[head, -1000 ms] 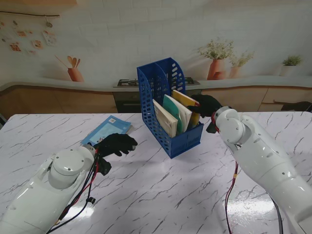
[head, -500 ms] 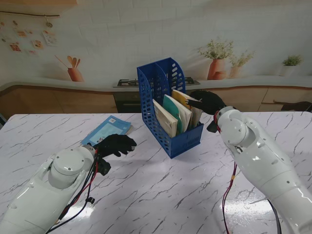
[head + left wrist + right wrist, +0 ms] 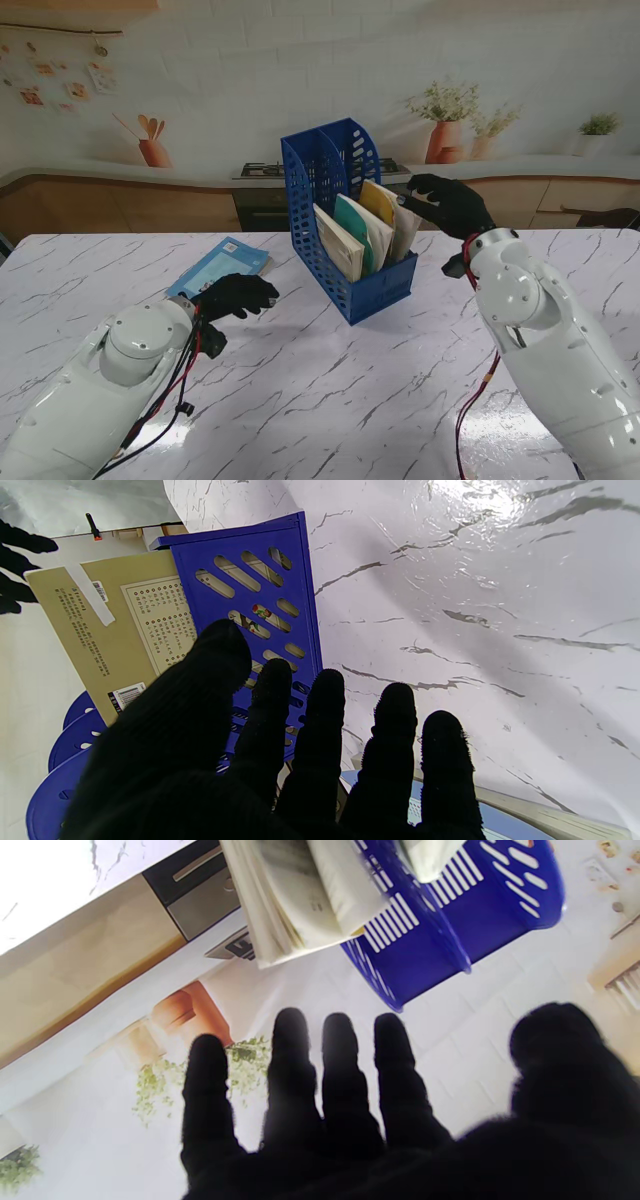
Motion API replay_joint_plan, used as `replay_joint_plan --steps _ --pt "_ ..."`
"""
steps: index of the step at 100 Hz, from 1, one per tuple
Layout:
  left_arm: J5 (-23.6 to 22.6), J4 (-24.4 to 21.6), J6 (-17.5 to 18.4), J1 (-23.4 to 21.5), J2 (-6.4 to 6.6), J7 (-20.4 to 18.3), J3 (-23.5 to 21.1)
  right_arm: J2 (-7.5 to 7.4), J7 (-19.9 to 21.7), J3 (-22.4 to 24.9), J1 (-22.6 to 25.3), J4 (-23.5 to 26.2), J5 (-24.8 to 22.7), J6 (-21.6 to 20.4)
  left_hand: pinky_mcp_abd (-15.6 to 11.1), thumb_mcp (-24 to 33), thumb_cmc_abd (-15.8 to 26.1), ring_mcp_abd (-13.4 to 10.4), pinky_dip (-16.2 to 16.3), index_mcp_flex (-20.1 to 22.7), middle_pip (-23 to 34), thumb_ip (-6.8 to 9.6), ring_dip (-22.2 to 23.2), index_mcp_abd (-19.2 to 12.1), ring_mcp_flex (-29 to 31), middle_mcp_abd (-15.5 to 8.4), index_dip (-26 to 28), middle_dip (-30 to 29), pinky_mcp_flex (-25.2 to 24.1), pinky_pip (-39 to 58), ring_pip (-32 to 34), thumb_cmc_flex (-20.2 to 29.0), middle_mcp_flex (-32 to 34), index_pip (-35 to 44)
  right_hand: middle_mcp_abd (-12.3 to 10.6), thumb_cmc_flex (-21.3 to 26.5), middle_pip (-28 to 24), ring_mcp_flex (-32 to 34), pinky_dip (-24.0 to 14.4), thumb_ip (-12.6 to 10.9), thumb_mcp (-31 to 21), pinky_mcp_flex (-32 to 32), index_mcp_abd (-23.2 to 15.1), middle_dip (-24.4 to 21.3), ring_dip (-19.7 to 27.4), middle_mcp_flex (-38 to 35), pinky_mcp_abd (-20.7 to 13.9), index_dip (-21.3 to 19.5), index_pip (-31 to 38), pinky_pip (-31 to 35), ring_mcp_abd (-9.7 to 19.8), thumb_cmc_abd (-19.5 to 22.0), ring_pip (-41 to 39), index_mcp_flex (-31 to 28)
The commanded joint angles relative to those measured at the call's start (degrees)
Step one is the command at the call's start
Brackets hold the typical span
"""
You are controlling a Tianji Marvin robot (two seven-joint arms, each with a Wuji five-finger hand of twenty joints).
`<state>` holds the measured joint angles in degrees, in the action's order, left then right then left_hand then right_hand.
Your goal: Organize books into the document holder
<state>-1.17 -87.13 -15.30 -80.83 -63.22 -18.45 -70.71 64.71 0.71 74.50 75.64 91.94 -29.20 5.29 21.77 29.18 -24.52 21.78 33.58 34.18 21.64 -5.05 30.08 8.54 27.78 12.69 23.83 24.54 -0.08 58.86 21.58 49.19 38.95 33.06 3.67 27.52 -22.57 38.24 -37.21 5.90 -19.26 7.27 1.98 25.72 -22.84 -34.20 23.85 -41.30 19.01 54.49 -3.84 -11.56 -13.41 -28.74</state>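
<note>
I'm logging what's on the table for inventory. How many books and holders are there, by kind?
Books standing in the holder: 3
Books lying on the table: 1
Blue document holder: 1
Total: 5

Print and barcode stickers on the tan book cover (image 3: 100,625) – too small to read – nothing else legible

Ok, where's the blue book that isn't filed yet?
In the stand view the blue book lies flat on the table's left side, left of the blue document holder, with the left hand at its near edge.
</note>
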Motion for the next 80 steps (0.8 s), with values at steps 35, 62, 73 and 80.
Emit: replay_joint_plan --steps 35,62,73,80 --pt "-0.1 -0.1 1.5 -0.6 -0.34 -0.1 -0.8 0.03 -4.4 4.4 16.5 8.8 -0.3 -6.4 -1.5 -1.4 2.2 -1.0 -0.8 -0.3 0.2 1.96 -0.6 -1.3 -1.4 -2.2 -0.4 0.2 -1.1 -1.9 -0.5 -1.4 0.4 -0.3 -1.1 4.4 -5.0 4.6 -2.6 -3.0 -1.4 1.4 -0.6 5.9 -4.9 -4.4 3.3 -3.1 4.1 2.8 0.8 -2.3 -6.2 -4.7" --pt "-0.8 0.9 3.1 -0.1 -0.48 0.7 -1.2 -0.07 -4.4 4.7 21.5 8.2 1.7 -10.9 -1.9 -1.9 2.6 -1.3 -1.4 -0.9 0.1 2.04 -0.6 -1.5 -1.8 -2.3 -0.5 0.3 -1.7 -3.1 -0.8 -1.7 0.0 -0.7 -1.6 5.7 -5.2 6.0 -2.8 -3.8 -7.8 2.1 -0.9 6.3 -5.1 -6.2 4.5 -3.6 4.3 3.0 1.2 -4.6 -6.9 -6.1" --pt "-1.7 1.3 3.4 0.2 -0.41 0.9 -1.4 -0.20 -3.5 4.5 22.2 7.4 2.9 -11.8 -2.7 -2.3 3.0 -1.3 -2.2 -1.2 -0.2 2.00 -0.8 -1.7 -2.3 -2.3 -0.5 0.3 -1.9 -4.4 -1.1 -2.0 -0.5 -0.9 -1.7 2.3 -4.8 6.2 -2.4 -3.4 -21.0 2.2 -0.6 5.8 -4.7 -6.5 4.9 -3.0 3.7 2.6 1.2 -7.4 -6.3 -6.7" --pt "-2.7 1.6 3.5 0.4 -0.33 1.0 -1.6 -0.28 -3.0 4.5 22.6 7.3 3.3 -12.5 -3.0 -2.5 3.4 -1.5 -2.4 -1.5 -0.3 1.97 -0.8 -1.7 -2.5 -2.3 -0.6 0.2 -2.2 -4.8 -1.3 -2.3 -0.7 -1.0 -1.8 1.4 -4.8 6.2 -2.2 -3.5 -24.7 2.1 -0.6 5.7 -4.6 -6.5 5.0 -2.7 3.7 2.5 1.4 -8.1 -6.2 -6.8"
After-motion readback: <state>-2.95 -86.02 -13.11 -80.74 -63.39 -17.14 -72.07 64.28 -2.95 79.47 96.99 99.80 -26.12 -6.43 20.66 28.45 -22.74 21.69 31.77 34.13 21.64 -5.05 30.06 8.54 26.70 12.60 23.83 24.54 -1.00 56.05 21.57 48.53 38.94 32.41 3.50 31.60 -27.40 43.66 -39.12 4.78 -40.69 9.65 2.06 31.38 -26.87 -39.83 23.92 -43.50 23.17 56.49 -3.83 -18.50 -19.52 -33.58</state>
